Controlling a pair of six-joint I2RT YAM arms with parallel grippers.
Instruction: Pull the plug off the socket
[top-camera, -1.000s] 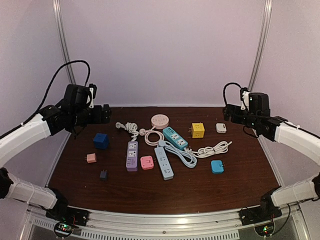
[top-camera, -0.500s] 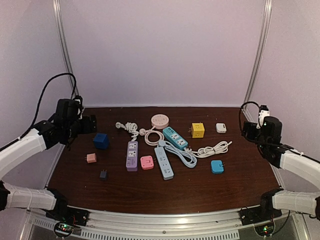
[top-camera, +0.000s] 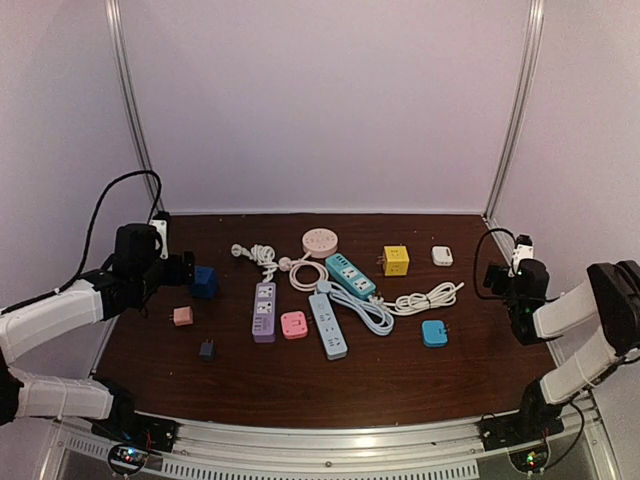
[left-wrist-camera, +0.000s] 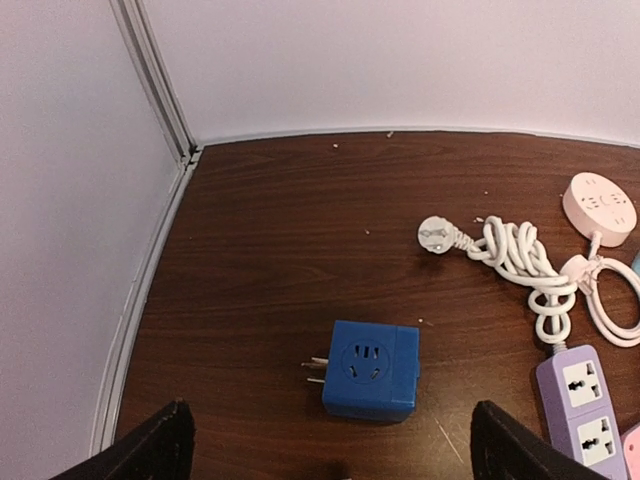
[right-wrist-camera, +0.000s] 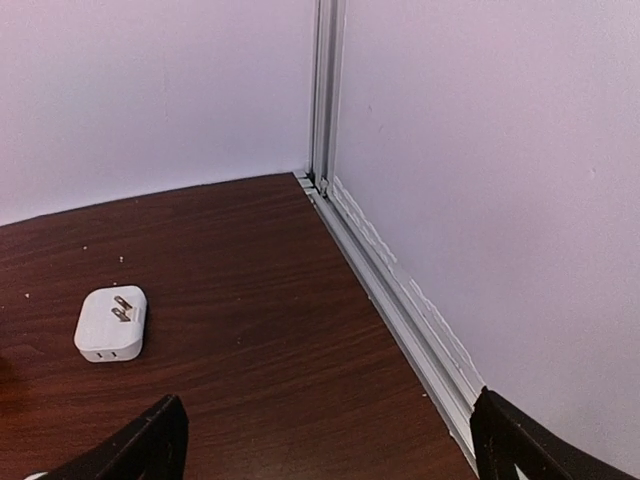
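Desk (left-wrist-camera: 300, 230): dark wood-grain, low sheen, pale specks. Blue cube adapter (left-wrist-camera: 372, 372) ahead of left fingers (left-wrist-camera: 150, 450): smooth matt plastic, bright metal prongs. Fingers matt black. White cable (left-wrist-camera: 515, 255): smooth, slightly glossy. White charger (right-wrist-camera: 110, 323) ahead of right fingers (right-wrist-camera: 145, 445): smooth plastic, faint shine. Corner rail (right-wrist-camera: 325, 90): brushed metal.

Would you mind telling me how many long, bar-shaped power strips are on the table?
3: the purple strip left of centre, the pale blue strip at the middle, and the teal strip behind it. None seems hidden.
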